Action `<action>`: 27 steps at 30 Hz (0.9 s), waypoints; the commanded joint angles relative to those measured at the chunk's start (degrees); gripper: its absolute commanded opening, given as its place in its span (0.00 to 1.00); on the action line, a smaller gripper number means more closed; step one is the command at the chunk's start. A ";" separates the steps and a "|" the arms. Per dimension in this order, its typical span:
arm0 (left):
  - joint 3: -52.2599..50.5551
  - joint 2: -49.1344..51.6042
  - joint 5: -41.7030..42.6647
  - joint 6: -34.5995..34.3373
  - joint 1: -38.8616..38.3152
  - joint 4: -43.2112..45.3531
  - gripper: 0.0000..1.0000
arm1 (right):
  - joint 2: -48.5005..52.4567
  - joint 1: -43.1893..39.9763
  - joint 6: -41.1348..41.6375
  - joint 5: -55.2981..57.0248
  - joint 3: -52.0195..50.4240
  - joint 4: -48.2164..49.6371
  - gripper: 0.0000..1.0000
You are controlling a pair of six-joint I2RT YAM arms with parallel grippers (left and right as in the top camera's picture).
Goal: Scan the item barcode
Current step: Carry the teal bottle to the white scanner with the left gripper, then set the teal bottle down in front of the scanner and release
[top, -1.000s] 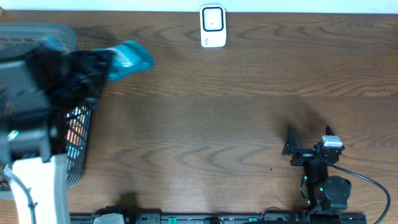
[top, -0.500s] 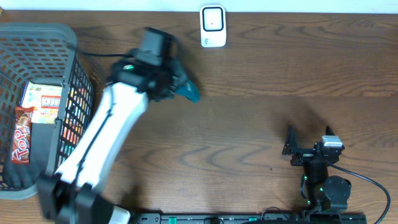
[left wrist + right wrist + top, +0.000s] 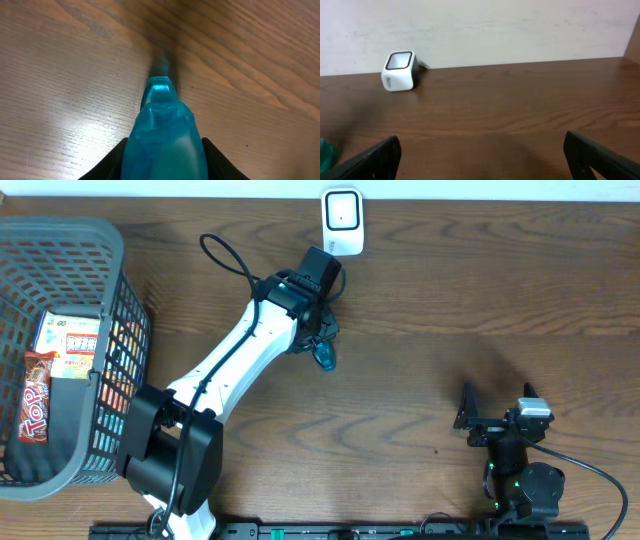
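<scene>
overhead: left gripper [image 3: 320,340] is grasping a teal item [image 3: 326,358] at upper centre, just below the white scanner [image 3: 342,222]; right gripper [image 3: 495,412] is sitting released at lower right | left wrist: item is filling bottom centre, fingers [image 3: 220,162] pinching both its sides | right wrist: jaws are standing wide apart in the lower corners, scanner sitting upper left

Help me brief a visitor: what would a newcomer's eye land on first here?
The white left arm stretches diagonally across the table, its left gripper shut on a teal item just short of the white scanner at the far edge. At far left stands a grey plastic basket with snack packs inside, one a red Top bar.
</scene>
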 commanded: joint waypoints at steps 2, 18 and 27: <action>1.84 -0.15 -1.73 2.05 -0.02 0.07 0.37 | -0.31 0.66 -0.68 0.31 -0.09 -0.24 0.99; 3.13 -0.70 -1.60 4.17 -0.02 -0.39 0.80 | -0.31 0.66 -0.68 0.31 -0.09 -0.24 0.99; 13.18 -10.32 -4.13 10.91 0.04 -7.74 0.98 | -0.31 0.66 -0.68 0.31 -0.09 -0.24 0.99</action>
